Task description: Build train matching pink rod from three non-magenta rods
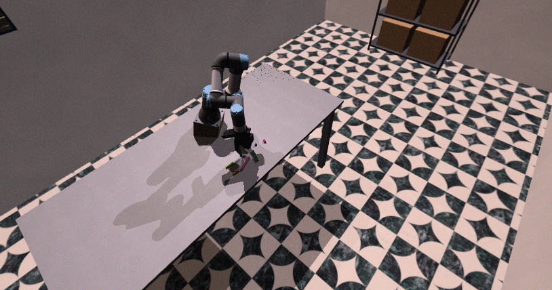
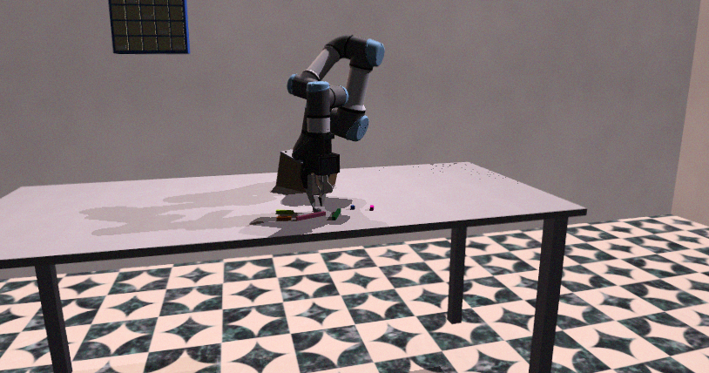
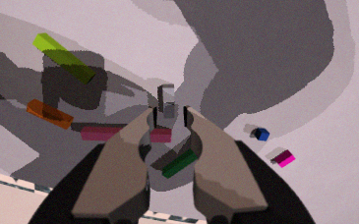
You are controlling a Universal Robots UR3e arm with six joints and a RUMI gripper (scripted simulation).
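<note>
My gripper points down with a narrow gap between its fingertips. A grey rod shows in that gap in the wrist view, with space on both sides; it does not look gripped. The pink rod lies just in front, partly hidden by a finger. An orange rod lies near its left end, at an angle. A lime rod lies behind the orange one. A blue rod lies to the right.
A green rod lies near the pink rod's right end, close to the gripper. A magenta rod lies beyond the blue one. The table's front edge is beyond the pink and green rods.
</note>
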